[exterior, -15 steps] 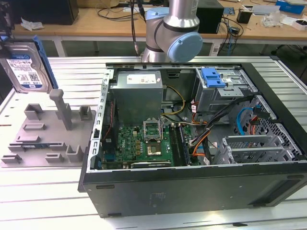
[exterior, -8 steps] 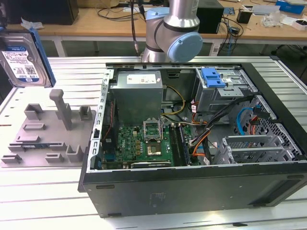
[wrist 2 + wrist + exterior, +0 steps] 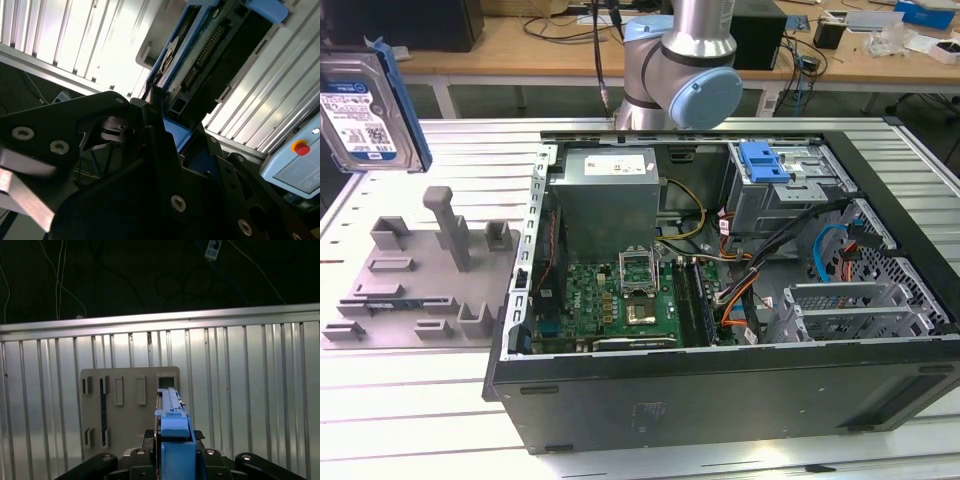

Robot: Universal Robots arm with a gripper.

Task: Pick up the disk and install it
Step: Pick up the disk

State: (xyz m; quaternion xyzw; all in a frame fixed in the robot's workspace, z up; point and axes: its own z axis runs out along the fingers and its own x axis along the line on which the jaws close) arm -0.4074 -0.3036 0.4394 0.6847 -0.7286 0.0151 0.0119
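Tool (image 3: 167, 131) clenched on the disk (image 3: 200, 65) in the second wrist view; first wrist view, disk edge-on above the grey fixture (image 3: 127, 420); exterior view, it hangs high over the desk (image 3: 420, 410), well apart from the computer case (image 3: 720, 385), and I reckon this edge grip could let it tilt or slip.

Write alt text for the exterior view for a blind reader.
A flat silver hard drive in a blue plastic carrier hangs in the air at the exterior view's left, above a grey plastic slotted fixture on a ribbed metal table. An open black computer case lies at the exterior view's right.
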